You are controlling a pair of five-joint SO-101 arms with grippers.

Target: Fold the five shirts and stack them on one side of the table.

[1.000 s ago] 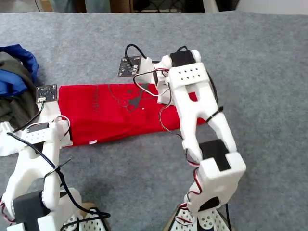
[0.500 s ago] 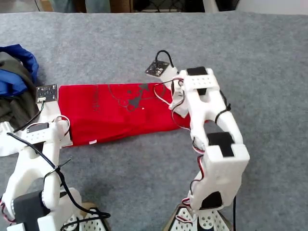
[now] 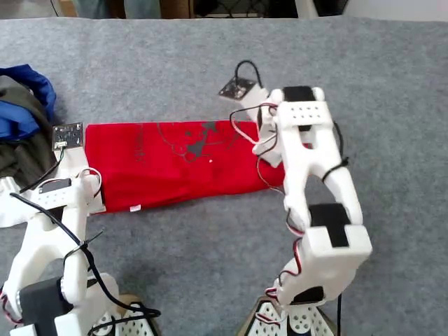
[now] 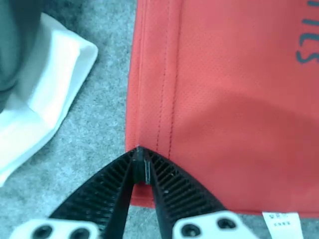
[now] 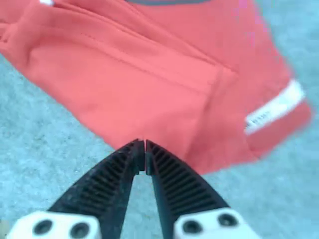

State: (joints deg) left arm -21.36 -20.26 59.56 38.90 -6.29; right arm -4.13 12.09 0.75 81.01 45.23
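A: The table (image 3: 140, 63) is covered with a grey, felt-like surface. The red shirt (image 3: 168, 164) lies on it as one long flat band across the middle. It runs from the left arm (image 3: 49, 231) to the right arm (image 3: 315, 175).

B: Are other clothes on the table?

A: Yes. A heap of clothes (image 3: 21, 119), blue on top and dark below, sits at the table's left edge, just beside the shirt's left end. In the left wrist view a white cloth (image 4: 45, 94) lies on the grey surface near the red hem, a little apart from it.

B: What does the left gripper (image 4: 140, 162) hold?

A: Its two black ribbed fingers are pressed together. The stitched hem of the red shirt is pinched between the tips, close to a corner. A small white label (image 4: 279, 219) shows on the shirt's edge beside that corner.

B: And the right gripper (image 5: 144, 149)?

A: Its fingers also meet tip to tip, exactly at the edge of a folded red layer at the shirt's right end. The edge seems caught between them, but one cannot tell how much cloth is inside. A white strip label (image 5: 271, 112) sits farther along the same end.

B: Is there something on the shirt's face?

A: A dark print (image 3: 196, 140) is there, around the middle of the band and nearer to the far edge.
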